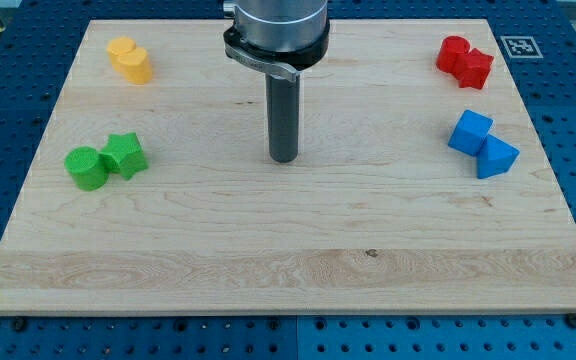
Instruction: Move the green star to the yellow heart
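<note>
Presently we judge the green star (125, 155) light and rigid; our tip (284, 158), bare, touches nothing; push its lower side toward the yellow heart (131, 60).

One camera, high, facing my board

It looks down at a slant from the near edge, taking in the whole wooden board (288, 250) and my rod (284, 110).
</note>
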You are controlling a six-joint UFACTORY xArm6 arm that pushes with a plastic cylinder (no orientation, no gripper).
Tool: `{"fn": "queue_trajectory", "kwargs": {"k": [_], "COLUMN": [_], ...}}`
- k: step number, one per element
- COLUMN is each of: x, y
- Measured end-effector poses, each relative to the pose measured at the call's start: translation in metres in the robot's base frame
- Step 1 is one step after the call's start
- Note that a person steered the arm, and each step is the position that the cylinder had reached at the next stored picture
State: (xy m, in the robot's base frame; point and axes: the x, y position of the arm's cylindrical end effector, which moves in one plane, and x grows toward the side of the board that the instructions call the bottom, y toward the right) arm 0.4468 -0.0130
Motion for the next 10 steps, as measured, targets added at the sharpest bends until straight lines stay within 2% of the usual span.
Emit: {"fn": "queue_trajectory", "kwargs": {"k": [3, 4, 5, 6, 7, 8, 9, 10], "x": [0.023, 0.029, 0.051, 0.051, 0.051, 0.052, 0.052, 0.027], "y": [-0.150, -0.139, -0.113, -0.113, -0.138, -0.189, -0.196, -0.185]}}
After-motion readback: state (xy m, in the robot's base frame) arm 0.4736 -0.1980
